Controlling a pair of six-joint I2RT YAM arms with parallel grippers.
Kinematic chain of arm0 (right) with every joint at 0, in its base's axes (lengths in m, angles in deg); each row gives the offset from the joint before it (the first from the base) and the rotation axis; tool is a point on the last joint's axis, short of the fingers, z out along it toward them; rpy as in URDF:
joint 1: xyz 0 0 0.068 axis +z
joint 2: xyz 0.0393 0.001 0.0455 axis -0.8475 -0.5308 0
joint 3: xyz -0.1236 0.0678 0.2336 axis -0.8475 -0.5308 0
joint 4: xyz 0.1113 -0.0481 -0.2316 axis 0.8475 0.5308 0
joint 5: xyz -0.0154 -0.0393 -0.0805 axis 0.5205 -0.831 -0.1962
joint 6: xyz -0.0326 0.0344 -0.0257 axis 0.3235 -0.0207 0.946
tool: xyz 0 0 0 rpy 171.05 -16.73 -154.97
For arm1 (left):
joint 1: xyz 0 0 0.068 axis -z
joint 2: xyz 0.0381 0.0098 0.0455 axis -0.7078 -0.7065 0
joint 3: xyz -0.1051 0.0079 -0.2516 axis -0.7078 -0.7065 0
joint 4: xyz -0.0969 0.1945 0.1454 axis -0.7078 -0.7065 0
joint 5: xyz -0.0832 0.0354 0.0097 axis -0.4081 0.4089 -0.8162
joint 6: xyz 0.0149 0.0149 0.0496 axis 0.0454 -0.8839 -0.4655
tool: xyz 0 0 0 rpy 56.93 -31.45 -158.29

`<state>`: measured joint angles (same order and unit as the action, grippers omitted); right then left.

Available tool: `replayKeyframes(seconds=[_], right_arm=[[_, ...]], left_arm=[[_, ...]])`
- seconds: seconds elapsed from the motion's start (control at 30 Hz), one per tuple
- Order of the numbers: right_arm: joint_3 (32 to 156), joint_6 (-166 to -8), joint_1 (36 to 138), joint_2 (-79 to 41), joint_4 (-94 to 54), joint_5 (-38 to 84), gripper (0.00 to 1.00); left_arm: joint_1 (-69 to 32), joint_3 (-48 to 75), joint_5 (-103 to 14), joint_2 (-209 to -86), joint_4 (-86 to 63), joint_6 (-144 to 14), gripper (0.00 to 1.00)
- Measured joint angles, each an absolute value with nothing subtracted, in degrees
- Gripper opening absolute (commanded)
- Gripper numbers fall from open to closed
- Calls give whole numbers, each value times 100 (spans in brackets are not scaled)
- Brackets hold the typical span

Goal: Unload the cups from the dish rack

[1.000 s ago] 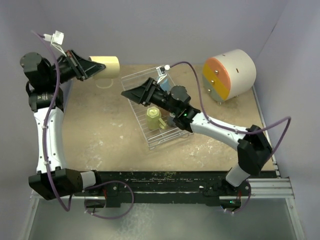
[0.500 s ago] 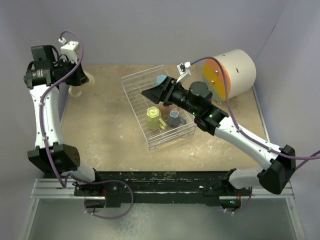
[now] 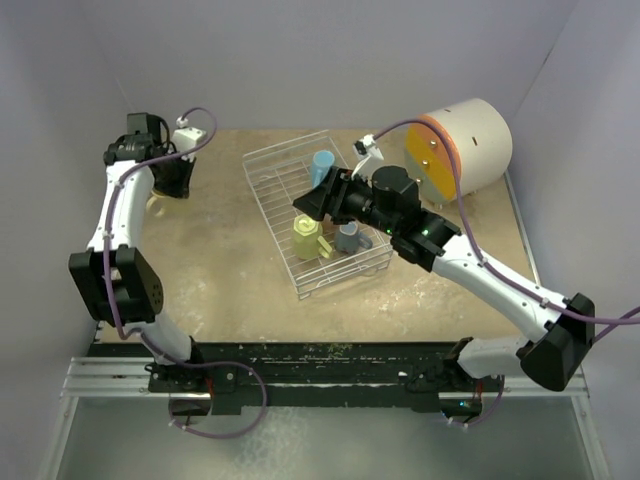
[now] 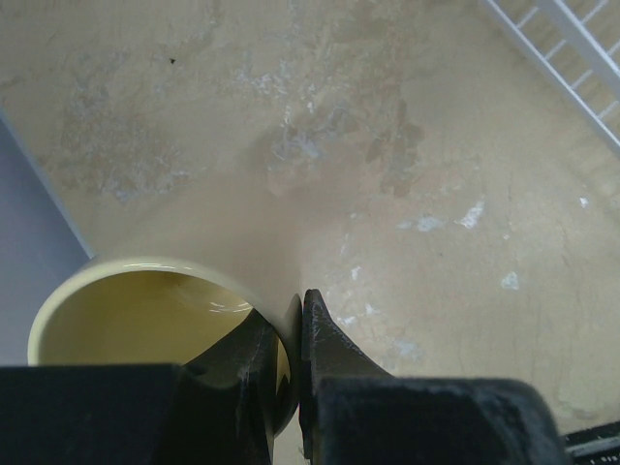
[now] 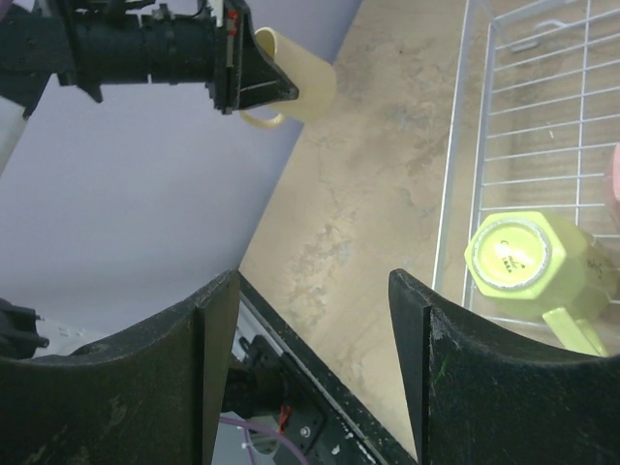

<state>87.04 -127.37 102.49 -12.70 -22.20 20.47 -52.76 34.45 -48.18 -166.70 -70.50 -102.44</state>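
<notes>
bare tabletop (image 3: 215, 250) left, dish rack (image 3: 285, 185) mid-table

You have a tan table (image 3: 220, 280) under everything, its top blotched with pale scuffs and white flecks. At its far right corner you see a round drawer unit (image 3: 470, 145) lying on its side. It has a cream body and an orange-rimmed face with yellow and grey fronts and small knobs, turned toward the table's middle. Plain lilac-grey walls (image 3: 300, 60) close in the back and both sides. A metal rail (image 3: 545, 375) runs along the near edge.

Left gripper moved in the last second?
Yes. The left gripper, shut on the cream-yellow mug, has swung left and nearer, farther from the dish rack.
</notes>
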Motion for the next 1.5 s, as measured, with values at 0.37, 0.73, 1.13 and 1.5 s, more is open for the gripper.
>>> replayKeyframes(seconds=[0.37, 0.73, 1.13, 1.5], right_arm=[[8702, -12687, 10249, -1182, -1994, 1912, 66], [8569, -12708, 10249, -1123, -2051, 1903, 66], [8516, -12711, 10249, -962, -2032, 1894, 66], [8516, -12708, 10249, -962, -1898, 1811, 75]], left_arm=[[-5236, 3176, -4503, -17621, -6127, -10323, 0], [-5123, 2730, -3996, -18231, -5502, -10537, 0], [-5088, 2289, -3808, -18065, -4868, -10574, 0], [-5311, 2136, -3825, -18056, -4248, -10508, 52]])
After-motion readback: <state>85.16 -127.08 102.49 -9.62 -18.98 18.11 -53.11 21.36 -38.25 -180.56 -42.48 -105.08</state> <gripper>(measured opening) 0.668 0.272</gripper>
